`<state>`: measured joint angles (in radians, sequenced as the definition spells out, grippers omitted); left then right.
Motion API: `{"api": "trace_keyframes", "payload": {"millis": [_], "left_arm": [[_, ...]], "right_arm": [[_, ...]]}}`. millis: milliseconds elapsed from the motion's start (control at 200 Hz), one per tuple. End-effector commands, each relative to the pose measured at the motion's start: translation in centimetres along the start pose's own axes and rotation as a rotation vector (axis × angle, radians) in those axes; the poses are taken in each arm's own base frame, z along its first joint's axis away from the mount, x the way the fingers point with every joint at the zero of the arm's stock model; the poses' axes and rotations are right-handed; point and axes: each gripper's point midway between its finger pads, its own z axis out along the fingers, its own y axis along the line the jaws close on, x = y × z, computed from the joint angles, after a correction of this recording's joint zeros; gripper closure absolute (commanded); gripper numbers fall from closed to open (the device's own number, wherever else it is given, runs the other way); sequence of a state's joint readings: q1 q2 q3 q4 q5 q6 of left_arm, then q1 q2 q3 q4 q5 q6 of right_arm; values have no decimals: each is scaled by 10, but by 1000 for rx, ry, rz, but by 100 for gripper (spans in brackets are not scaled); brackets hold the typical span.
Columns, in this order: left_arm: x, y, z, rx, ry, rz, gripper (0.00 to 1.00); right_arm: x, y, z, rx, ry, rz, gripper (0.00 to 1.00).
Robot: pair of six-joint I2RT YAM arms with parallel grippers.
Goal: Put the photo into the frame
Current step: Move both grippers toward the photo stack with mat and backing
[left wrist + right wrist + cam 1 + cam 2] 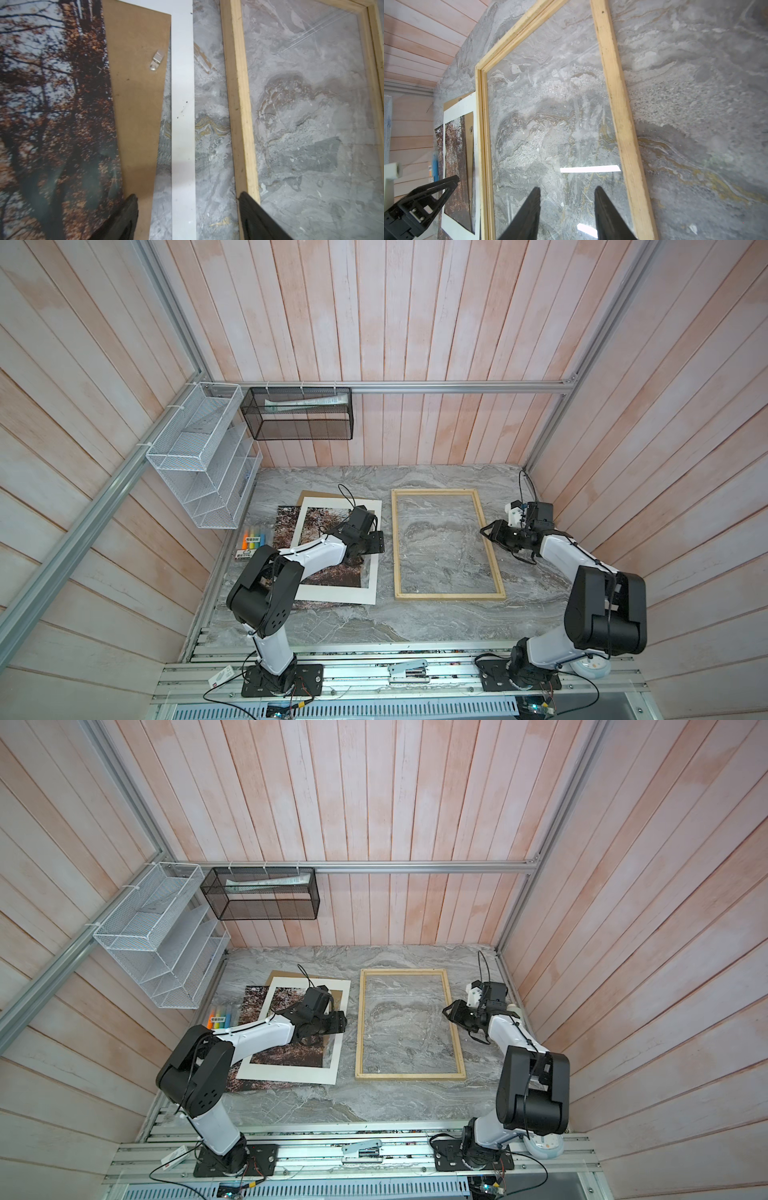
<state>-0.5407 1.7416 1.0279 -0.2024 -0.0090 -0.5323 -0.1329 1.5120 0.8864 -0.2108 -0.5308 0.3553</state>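
Bare marble [209,166] between mat [182,145] and frame [239,104] — apart.

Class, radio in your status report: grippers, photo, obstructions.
Left gripper open, right gripper partly closed, both empty. Photo beside frame, not inside. Mat lies over photo.

No legible text — marker pack label [250,537] too small to read.

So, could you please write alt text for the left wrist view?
The open, empty left claw hangs over a white mat strip. On one side of the strip lie a brown board and the autumn photo; on the other, the wooden frame on the marble table.
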Motion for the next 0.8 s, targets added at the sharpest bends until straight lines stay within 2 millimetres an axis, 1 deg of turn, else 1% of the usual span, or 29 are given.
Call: {"api": "trace_keyframes", "payload": {"millis": [0, 170, 260, 315, 350, 415, 490, 600, 705, 795], "left_arm": [[-7, 12, -9, -35, -46, -25, 22], [3, 25, -8, -81, -38, -31, 22], [9, 35, -9, -112, -39, -44, 22], [13, 40, -10, -122, -39, -54, 22], [15, 42, -10, -128, -40, -58, 21], [18, 47, -12, -137, -43, -68, 21], [20, 51, -15, -148, -49, -73, 21], [20, 56, -19, -159, -59, -77, 21], [19, 59, -21, -168, -69, -81, 21], [19, 62, -23, -170, -76, -88, 21]], "right_arm": [[-3, 19, -2, -52, -34, -2, 56], [11, 59, 11, -125, -1, -57, 55], [18, 78, 20, -126, 6, -86, 55], [20, 84, 24, -98, -5, -97, 55], [24, 93, 28, -90, -6, -116, 54], [35, 111, 36, -89, 5, -152, 55], [53, 137, 47, -119, 42, -198, 54], [77, 166, 61, -175, 100, -226, 55], [101, 185, 75, -147, 136, -276, 55], [117, 190, 89, -66, 148, -328, 55]]}}
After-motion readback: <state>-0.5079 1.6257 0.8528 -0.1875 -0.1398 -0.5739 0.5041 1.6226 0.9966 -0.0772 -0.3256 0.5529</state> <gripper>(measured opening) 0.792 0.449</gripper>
